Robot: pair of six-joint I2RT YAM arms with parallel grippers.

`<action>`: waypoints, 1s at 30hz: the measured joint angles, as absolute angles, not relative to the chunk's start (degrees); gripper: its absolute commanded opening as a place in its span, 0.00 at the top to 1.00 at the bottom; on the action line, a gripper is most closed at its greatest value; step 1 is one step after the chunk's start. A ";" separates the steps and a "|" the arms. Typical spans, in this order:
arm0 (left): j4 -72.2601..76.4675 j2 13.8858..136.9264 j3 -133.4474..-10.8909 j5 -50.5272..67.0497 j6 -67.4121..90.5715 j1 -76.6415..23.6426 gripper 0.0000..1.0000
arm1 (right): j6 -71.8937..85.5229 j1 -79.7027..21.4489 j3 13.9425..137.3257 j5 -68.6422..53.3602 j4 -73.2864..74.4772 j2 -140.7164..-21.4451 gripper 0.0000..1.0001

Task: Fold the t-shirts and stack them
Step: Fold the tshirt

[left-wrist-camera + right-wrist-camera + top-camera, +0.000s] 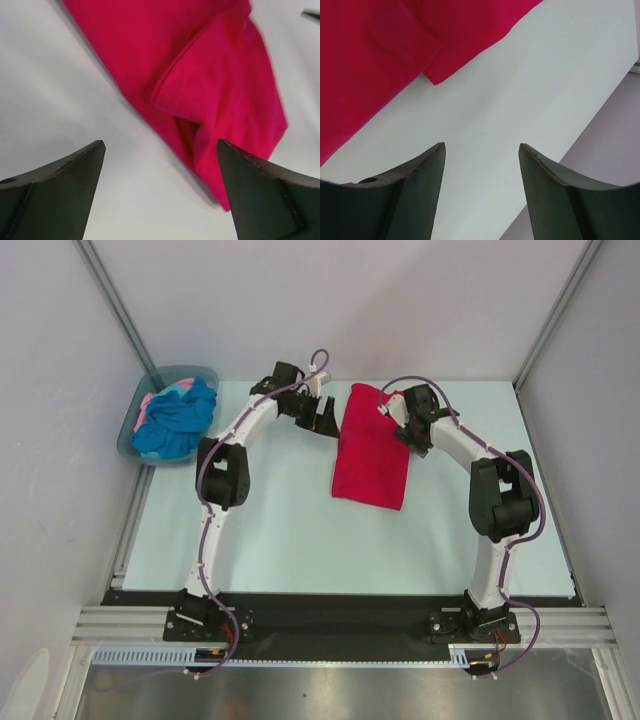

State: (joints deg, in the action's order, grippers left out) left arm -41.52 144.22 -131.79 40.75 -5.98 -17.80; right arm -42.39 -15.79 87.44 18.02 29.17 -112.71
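Crimson cloth is taking centre stage: the red t-shirt (370, 455) is lying folded into a long, narrow panel near the middle of the white surface (290, 530), towards its far side, with a flap of its cloth doubled over at one edge.

The left tool (323, 420) is hanging just beside the shirt's far left edge, its jaws spread wide with nothing gripped between them; from the wrist camera, bare surface and a corner of the shirt are showing in the gap and the shirt is lying just ahead of the fingertips.

The right tool (413, 435) is standing at the shirt's far right edge, its jaws parted and gripping nothing, with plain surface between them and a corner of red cloth ahead and to one side.

Well apart, at the far left corner, the turquoise t-shirt (180, 425) is sitting crumpled in a grey-teal tub (128, 435), with the pink t-shirt (152, 403) peeking out beneath it at the tub's far side.
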 measured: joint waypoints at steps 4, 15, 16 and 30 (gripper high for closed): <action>-35.29 144.55 -131.74 45.45 2.46 -17.15 0.00 | -43.05 -15.79 87.44 18.83 29.54 -112.71 0.34; -15.46 148.57 -127.79 59.05 24.21 -18.65 0.00 | -46.22 -15.51 86.76 21.37 29.06 -112.09 0.35; -14.15 148.86 -126.82 59.94 25.96 -18.83 0.00 | -46.61 -15.49 86.52 21.65 28.91 -111.87 0.35; -25.45 149.12 -129.29 56.25 18.65 -19.00 0.00 | -47.77 -15.81 86.26 23.14 28.12 -111.33 0.35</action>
